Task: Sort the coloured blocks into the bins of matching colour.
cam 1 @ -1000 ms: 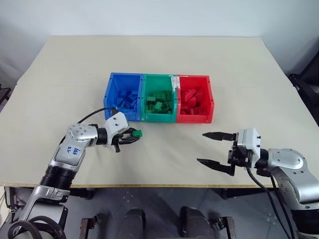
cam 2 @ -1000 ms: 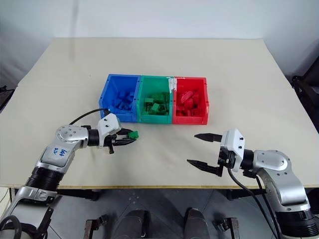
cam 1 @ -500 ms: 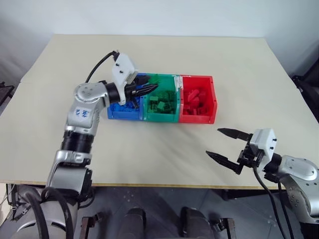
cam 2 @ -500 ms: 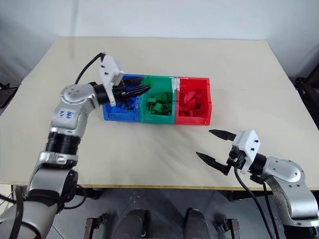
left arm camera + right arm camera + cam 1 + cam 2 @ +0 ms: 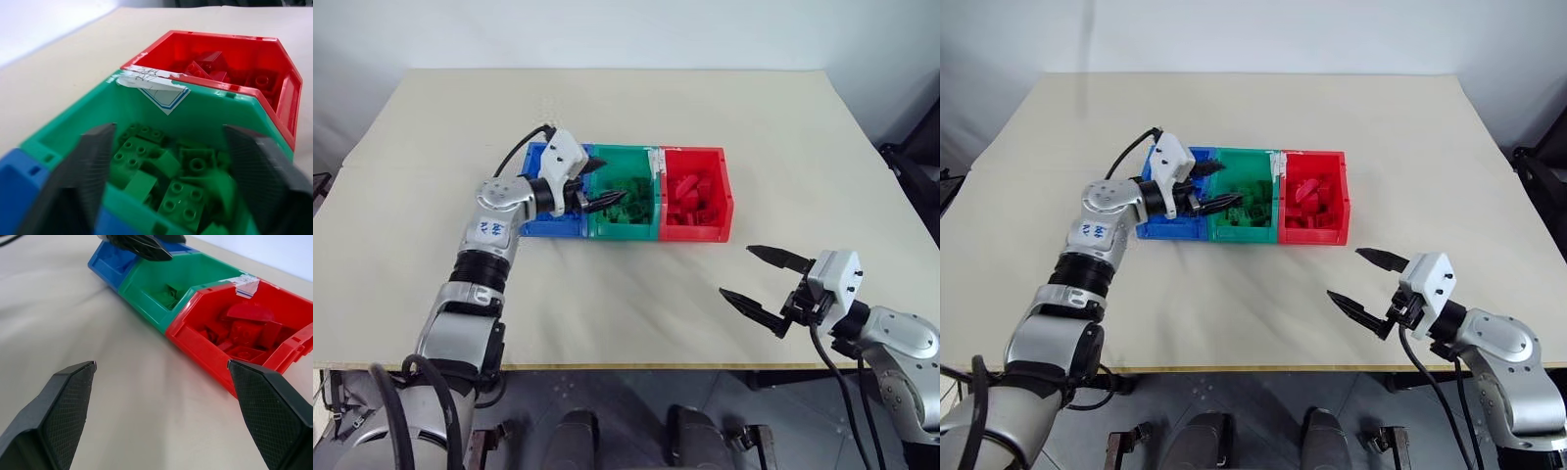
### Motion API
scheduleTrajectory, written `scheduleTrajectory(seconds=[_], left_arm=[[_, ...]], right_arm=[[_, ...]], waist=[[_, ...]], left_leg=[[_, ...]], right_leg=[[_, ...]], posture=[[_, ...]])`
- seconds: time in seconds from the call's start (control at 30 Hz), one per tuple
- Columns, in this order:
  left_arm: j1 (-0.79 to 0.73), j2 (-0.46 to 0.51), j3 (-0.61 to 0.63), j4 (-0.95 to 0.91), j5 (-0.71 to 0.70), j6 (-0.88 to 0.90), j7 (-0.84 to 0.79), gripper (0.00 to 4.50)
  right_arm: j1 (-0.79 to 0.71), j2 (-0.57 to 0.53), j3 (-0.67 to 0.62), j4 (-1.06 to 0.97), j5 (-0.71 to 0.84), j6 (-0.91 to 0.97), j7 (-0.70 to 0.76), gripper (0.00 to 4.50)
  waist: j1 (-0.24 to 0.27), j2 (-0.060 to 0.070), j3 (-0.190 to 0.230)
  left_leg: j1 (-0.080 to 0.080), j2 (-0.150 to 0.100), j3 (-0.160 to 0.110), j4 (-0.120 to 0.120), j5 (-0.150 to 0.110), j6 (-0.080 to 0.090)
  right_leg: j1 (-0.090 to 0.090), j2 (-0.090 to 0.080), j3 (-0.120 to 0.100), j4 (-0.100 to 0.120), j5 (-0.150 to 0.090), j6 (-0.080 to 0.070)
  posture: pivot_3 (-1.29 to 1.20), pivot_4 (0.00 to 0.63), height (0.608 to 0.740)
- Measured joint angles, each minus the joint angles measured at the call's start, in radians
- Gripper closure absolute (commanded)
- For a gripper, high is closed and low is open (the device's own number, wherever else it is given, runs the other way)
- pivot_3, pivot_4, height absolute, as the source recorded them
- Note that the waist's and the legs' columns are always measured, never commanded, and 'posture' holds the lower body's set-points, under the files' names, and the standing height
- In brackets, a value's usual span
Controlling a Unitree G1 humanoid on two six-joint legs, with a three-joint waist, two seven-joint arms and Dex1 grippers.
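Observation:
Three joined bins stand mid-table: blue (image 5: 536,228), green (image 5: 625,232) with a white mark on its rim, red (image 5: 697,233). My left gripper (image 5: 607,201) hangs over the green bin, just past the blue one. Its fingers (image 5: 93,161) stand open with nothing between them. Below them lie several green blocks (image 5: 186,196). Red blocks (image 5: 690,194) fill the red bin. My arm covers much of the blue bin. My right gripper (image 5: 736,271) is open and empty, low over the table in front of and to the right of the red bin.
The beige table (image 5: 607,313) stretches bare around the bins, with wide room in front and behind. Its front edge runs just below my right gripper. The left gripper's black fingertips (image 5: 142,245) show above the bins in the right wrist view.
My left gripper carried a green block from the table in front of the blue bin up over the green bin and opened; the block has left its fingers. The right gripper stayed open.

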Motion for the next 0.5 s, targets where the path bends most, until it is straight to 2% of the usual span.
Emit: scheduleTrajectory(seconds=[0.1,0.3,0.4,0.5], left_arm=[[0.191,0.111,0.04,-0.262,-0.022,0.062,-0.018,0.09],[0.557,0.266,0.247,-0.654,-0.121,0.177,-0.002,0.09],[0.754,0.308,0.405,-0.752,-0.164,0.226,0.013,0.09],[0.877,0.315,0.495,-0.801,-0.193,0.25,0.025,0.09]], right_arm=[[-0.043,0.0,0.028,0.101,-0.008,-0.052,0.069,0.0],[-0.137,0.0,0.066,0.281,-0.024,-0.145,0.198,0.0],[-0.187,-0.001,0.064,0.379,-0.034,-0.191,0.249,0.0],[-0.222,-0.001,0.065,0.461,-0.043,-0.217,0.283,0.0]], waist=[[-0.016,0.0,0.0],[-0.022,0.0,0.0],[-0.02,0.0,0.0],[-0.008,0.0,0.0]], left_leg=[[0.001,0.001,0.0,-0.001,0.0,0.0],[0.002,0.001,0.001,-0.001,0.0,0.0],[0.002,0.002,0.0,-0.001,0.0,0.0],[0.002,0.001,0.0,-0.001,0.0,0.0]], right_leg=[[0.0,0.0,0.0,0.0,0.0,0.0],[0.001,0.0,0.0,0.0,0.0,-0.001],[0.001,0.0,0.0,0.0,0.0,-0.001],[0.001,0.0,0.0,0.0,0.0,-0.001]], posture=[[0.0,0.15,0.74],[0.0,0.15,0.74],[0.0,0.15,0.74],[0.0,0.15,0.74]])
